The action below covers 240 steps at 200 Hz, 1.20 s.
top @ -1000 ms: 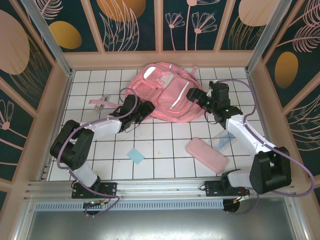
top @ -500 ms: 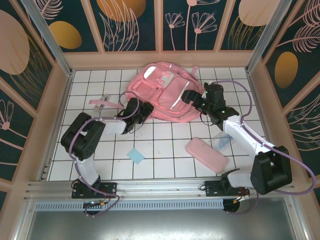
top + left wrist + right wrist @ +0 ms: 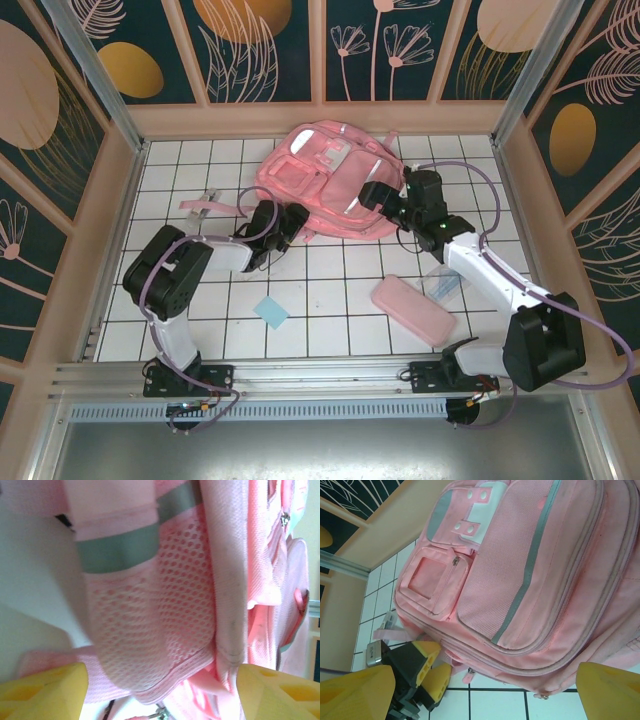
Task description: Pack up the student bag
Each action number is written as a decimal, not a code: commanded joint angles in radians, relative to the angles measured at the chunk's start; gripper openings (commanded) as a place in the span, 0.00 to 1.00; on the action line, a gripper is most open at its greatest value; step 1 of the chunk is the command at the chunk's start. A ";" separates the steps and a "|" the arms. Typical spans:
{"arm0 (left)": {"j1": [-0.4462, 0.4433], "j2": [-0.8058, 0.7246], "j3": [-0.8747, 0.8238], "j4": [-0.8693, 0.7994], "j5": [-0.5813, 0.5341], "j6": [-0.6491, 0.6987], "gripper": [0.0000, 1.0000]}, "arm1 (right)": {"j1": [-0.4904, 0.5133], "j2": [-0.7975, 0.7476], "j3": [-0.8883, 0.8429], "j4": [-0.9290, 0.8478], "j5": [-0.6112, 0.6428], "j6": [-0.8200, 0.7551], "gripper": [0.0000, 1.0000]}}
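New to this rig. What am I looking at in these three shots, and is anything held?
Two robot arms are bolted at the near edge of a tiled table, each ending in a two-finger gripper. The wide picture comes from a fixed camera overhead. The two close-ups come from cameras on the wrists, with their yellow fingers in the bottom corners. On the table lie a pink bag, a pink pencil case, a blue card and a clear packet. The left gripper is at the bag's mesh side, the right gripper at its opposite edge. Both are open; nothing is held.

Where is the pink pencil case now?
In the top view the pencil case lies right of centre, beside a clear packet, near the right arm.
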 commanded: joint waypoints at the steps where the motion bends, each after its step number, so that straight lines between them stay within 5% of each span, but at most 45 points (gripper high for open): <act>1: 0.004 -0.029 -0.012 -0.072 -0.040 0.023 0.79 | 0.019 0.016 0.008 0.006 0.028 -0.001 0.93; 40: 0.020 0.072 0.030 0.007 -0.039 0.016 0.69 | 0.028 0.017 0.010 0.002 0.037 0.004 0.93; 76: 0.024 0.158 0.054 0.159 -0.026 0.008 0.39 | 0.033 -0.004 0.017 -0.019 0.057 0.000 0.93; 101: 0.024 0.165 0.078 0.189 -0.005 0.033 0.00 | 0.053 -0.011 0.019 -0.035 0.051 -0.012 0.92; 181: 0.013 0.020 0.083 0.253 0.019 -0.091 0.00 | 0.266 0.111 0.019 -0.062 -0.030 0.089 0.76; 240: 0.001 -0.021 0.087 0.278 0.031 -0.135 0.00 | 0.353 0.382 0.119 -0.004 0.103 0.103 0.65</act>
